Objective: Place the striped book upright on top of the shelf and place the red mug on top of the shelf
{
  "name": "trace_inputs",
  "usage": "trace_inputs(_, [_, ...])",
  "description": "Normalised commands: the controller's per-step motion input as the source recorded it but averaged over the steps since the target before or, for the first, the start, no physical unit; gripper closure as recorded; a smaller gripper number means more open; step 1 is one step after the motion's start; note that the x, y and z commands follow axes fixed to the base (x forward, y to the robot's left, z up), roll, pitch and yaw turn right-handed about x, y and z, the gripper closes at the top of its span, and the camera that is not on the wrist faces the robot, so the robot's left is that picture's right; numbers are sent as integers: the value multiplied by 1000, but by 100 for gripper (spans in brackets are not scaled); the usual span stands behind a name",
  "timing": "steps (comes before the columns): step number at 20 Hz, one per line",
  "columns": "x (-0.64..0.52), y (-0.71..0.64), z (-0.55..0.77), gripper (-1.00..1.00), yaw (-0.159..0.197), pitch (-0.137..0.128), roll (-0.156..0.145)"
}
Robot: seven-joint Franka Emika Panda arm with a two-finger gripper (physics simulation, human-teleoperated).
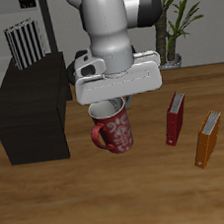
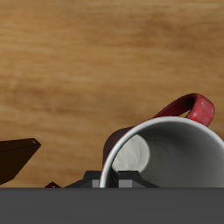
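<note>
The red mug [image 1: 113, 133] with its pale speckles hangs under my gripper [image 1: 107, 107], beside the shelf and just above the wooden table. The gripper is shut on the mug's rim. In the wrist view the mug's white inside [image 2: 175, 153] and red handle [image 2: 194, 108] sit close up at the lower right, and the fingertips [image 2: 107, 183] barely show at the rim. The striped book [image 1: 23, 45] stands upright on the back of the dark shelf's top [image 1: 32, 89]. A corner of the orange book also shows in the wrist view [image 2: 13, 157].
A plain red book [image 1: 176, 119] and an orange book [image 1: 208, 138] stand upright on the table on the mug's far side from the shelf. A potted plant [image 1: 172, 17] stands at the back.
</note>
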Motion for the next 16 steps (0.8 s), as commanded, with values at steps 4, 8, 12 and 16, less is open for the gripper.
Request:
trace_inputs(4, [-308,-274,541,100,3,-82,-82])
trace_inputs(8, [-277,-153,425,100,-74,0,-43])
trace_inputs(12, [-301,-250,437,100,-92,1,15])
trace_inputs(16, [-273,-407,438,100,-63,-11,1])
